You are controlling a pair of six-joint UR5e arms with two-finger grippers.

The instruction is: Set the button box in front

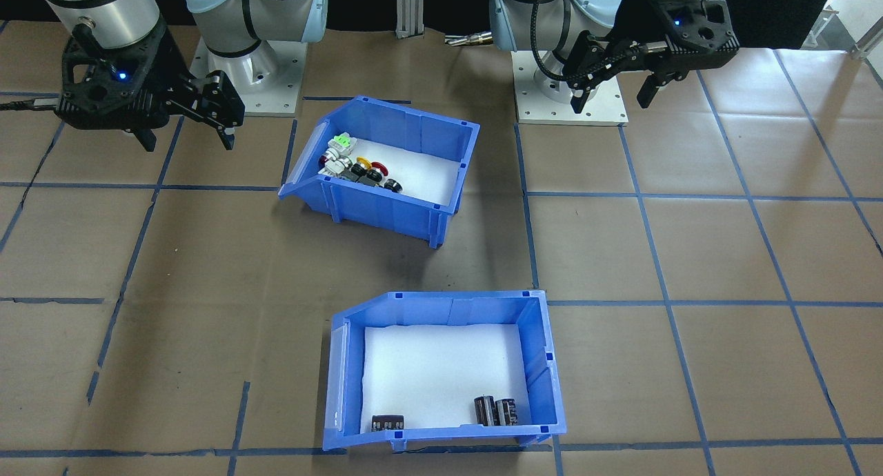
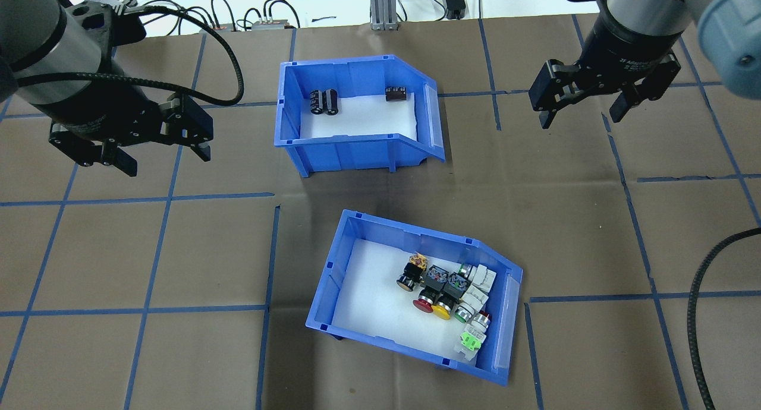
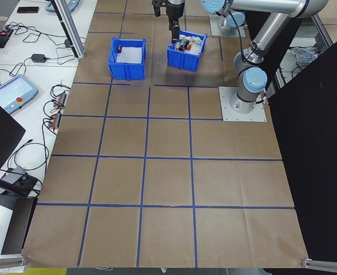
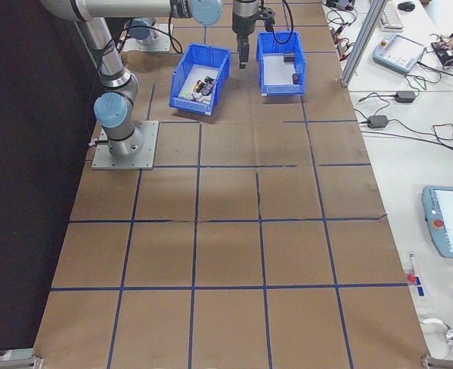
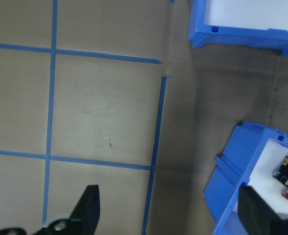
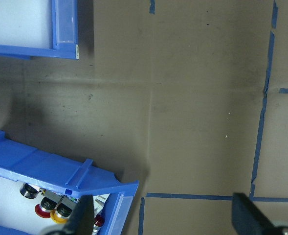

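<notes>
The button box (image 2: 348, 267) is a blue bin with a white liner. A cluster of green, yellow, red and black push buttons (image 2: 446, 294) lies at its open end. It sits nearer the robot's bases, turned slightly askew, and it also shows in the front view as the button box (image 1: 386, 210). My left gripper (image 2: 166, 160) hangs open and empty above the paper, far to the left of both bins. My right gripper (image 2: 581, 119) is open and empty at the far right. Each wrist view catches a corner of the button box (image 5: 227, 191) (image 6: 51, 166).
A second blue bin (image 2: 351, 151) holding a few dark cylinders (image 2: 324, 101) stands farther from the robot, directly beyond the button box. The table is covered in brown paper with a blue tape grid (image 2: 267, 249). Cables and devices lie past the far edge (image 2: 261, 24).
</notes>
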